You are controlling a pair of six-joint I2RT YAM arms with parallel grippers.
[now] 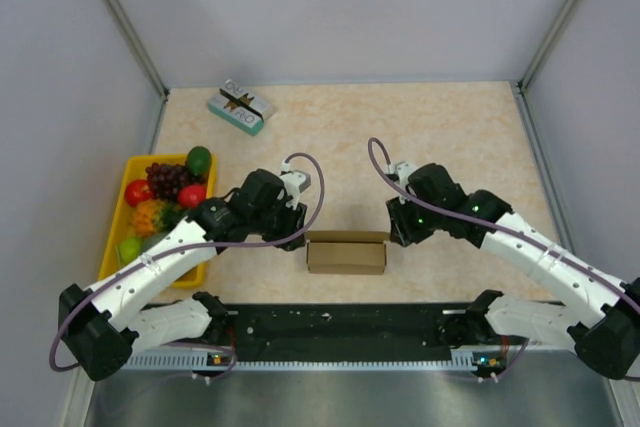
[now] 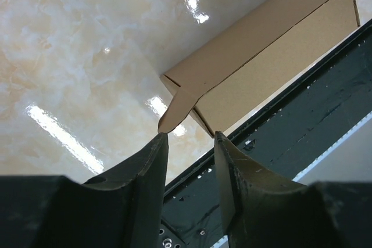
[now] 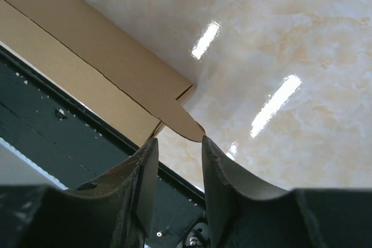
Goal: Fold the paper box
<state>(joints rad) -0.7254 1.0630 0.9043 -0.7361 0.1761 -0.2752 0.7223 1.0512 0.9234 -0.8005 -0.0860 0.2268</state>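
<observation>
One paper box (image 1: 347,252) lies on the table (image 1: 450,137), near the front edge. It sits just behind the black rail (image 1: 340,322) and between the two arms. It is not yet closed into a long, low block of plain brown card.

There is one tab at each short end, two in all. The left tab (image 2: 174,111) and the right tab (image 3: 183,123) both stick out flat, untucked.

Left pincer (image 1: 298,225): at the box's left end. In the left wrist view the pincer (image 2: 189,137) has its two fingers (image 2: 148,172) standing a little apart, with table and rail visible through the gap. The rounded tip of the left tab sits just beyond the fingertips. Nothing is clamped.

Right pincer (image 1: 393,232): at the box's right end. In the right wrist view the pincer (image 3: 174,140) likewise has two fingers (image 3: 142,178) parted by a narrow gap. The right tab's tip is just past them and is not gripped.

Elsewhere on the table:
- One yellow tray (image 1: 140,162) at the left edge holds mixed fruit. It includes two red pieces, one dark grape bunch (image 1: 170,179) and one dark green piece (image 1: 199,159).
- One small teal-and-white printed box (image 1: 241,107) sits at the far left, well apart from the paper box.
</observation>
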